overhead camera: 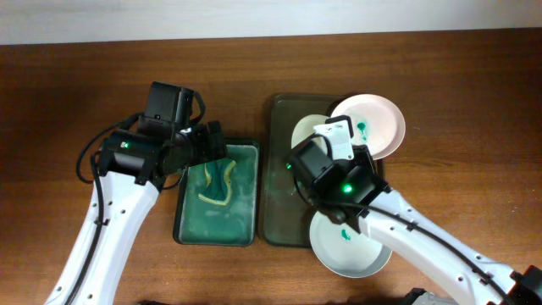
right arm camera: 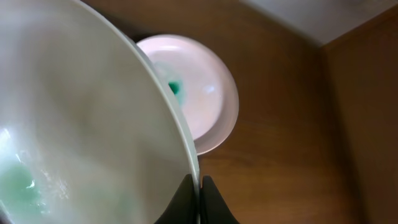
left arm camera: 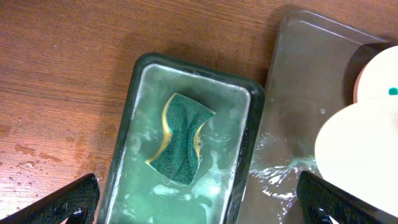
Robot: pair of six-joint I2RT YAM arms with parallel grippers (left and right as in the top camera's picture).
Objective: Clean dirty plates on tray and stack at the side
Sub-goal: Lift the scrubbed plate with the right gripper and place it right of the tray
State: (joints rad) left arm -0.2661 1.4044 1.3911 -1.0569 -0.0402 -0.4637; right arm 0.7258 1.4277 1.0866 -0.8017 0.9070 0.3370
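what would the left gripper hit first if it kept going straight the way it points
Probably the sponge lying in the soapy water of the green tub, centred ahead of the open left gripper; depth is unclear.

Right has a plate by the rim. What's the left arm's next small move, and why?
Probably lower the open left tool onto the sponge lying in the tub below it, and close. The right tool grips a green-smeared plate that needs wiping.
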